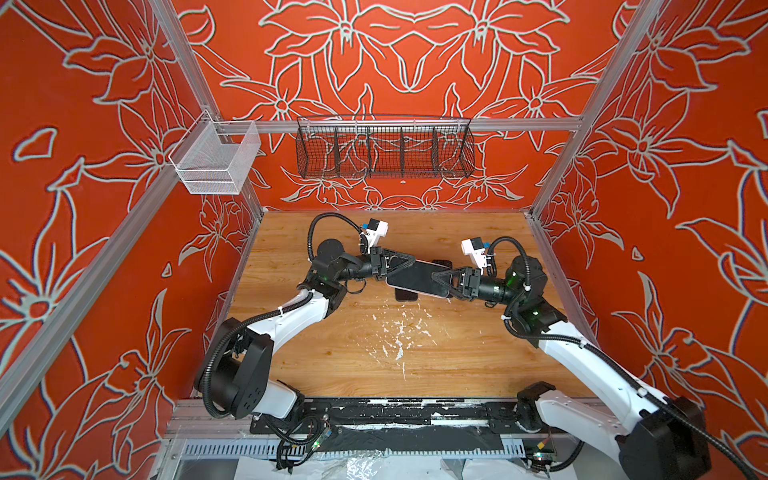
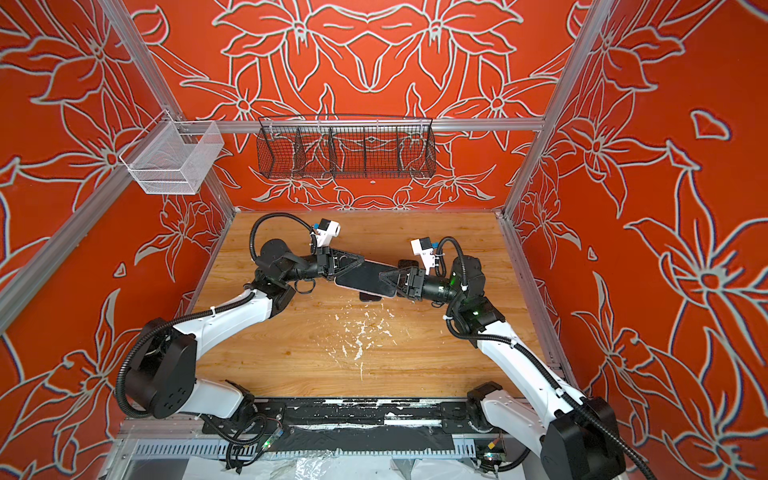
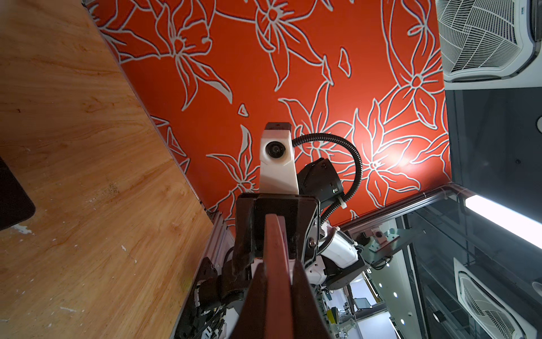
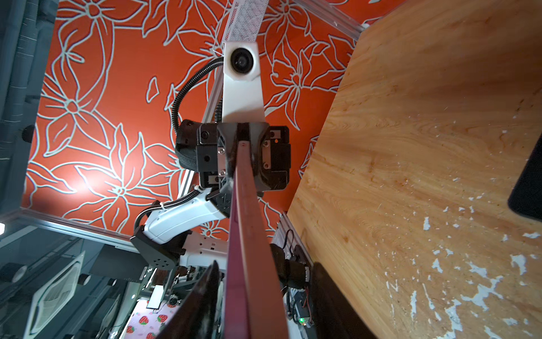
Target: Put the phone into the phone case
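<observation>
left end effector (image 1: 406, 262) clamped on dark-screened pink-edged slab phone (image 1: 415, 279), held above black rectangular phone case (image 1: 405, 295) on wooden tabletop (image 1: 324, 353). right end effector (image 1: 437, 276) jaws parted, gripping nothing (phone edge sits between them). Risk: one-ended grip lets phone pivot and miss case.

Phone case (image 1: 405, 295) mostly hidden beneath the lifted phone (image 1: 413, 276).

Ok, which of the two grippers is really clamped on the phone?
The left gripper: its fingers press on both faces of the phone. The right gripper has its fingers standing clear of the phone on both sides.
</observation>
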Action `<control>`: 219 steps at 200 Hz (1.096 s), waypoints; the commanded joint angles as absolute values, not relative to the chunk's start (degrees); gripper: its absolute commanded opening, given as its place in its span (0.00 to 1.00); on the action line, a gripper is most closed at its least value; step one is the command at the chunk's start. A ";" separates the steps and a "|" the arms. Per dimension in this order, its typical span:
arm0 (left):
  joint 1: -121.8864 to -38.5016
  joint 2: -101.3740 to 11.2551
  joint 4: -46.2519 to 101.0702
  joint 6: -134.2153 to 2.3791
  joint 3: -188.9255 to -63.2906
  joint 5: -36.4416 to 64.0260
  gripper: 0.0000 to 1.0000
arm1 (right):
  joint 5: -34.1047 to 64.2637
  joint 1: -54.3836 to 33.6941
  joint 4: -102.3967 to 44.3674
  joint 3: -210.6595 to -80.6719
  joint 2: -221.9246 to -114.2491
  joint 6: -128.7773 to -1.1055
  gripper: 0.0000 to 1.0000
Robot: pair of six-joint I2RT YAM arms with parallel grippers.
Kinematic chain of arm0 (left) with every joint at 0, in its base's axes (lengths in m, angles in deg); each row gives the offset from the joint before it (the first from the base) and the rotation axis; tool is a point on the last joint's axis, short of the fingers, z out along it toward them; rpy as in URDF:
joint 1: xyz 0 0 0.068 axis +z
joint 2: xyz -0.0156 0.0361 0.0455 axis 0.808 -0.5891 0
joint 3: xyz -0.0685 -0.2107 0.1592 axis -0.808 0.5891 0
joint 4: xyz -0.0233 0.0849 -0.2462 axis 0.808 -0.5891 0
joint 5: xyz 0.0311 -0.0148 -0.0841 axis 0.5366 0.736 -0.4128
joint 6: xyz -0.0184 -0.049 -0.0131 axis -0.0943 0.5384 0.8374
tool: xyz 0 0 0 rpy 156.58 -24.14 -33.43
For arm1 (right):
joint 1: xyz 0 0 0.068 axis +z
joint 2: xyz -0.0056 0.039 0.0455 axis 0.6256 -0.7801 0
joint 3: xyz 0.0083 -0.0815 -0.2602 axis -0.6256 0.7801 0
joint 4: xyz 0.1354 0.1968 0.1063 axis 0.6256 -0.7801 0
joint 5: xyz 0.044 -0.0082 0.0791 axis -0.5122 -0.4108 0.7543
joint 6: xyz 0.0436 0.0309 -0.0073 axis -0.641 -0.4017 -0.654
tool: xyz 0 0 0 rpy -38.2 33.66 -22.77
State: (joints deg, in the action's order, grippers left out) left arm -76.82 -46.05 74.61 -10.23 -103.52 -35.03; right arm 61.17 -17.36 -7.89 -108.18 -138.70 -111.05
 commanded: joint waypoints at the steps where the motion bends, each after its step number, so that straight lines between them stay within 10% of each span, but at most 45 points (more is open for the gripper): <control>1: -76.24 -45.09 77.66 -11.04 -105.80 -36.85 0.00 | 64.70 -17.69 -3.46 -109.69 -137.97 -114.46 0.51; 142: -73.58 -46.73 74.33 -15.80 -105.81 -41.00 0.00 | 69.16 -19.30 -4.99 -114.57 -141.49 -117.48 0.00; 191: -72.71 -47.68 77.89 -11.75 -108.39 -40.92 0.06 | 59.48 -19.30 -44.03 -122.53 -140.52 -89.94 0.00; 219: -72.67 -46.79 74.19 -14.09 -108.36 -38.31 0.06 | 61.55 -19.31 -36.09 -119.73 -140.42 -95.06 0.26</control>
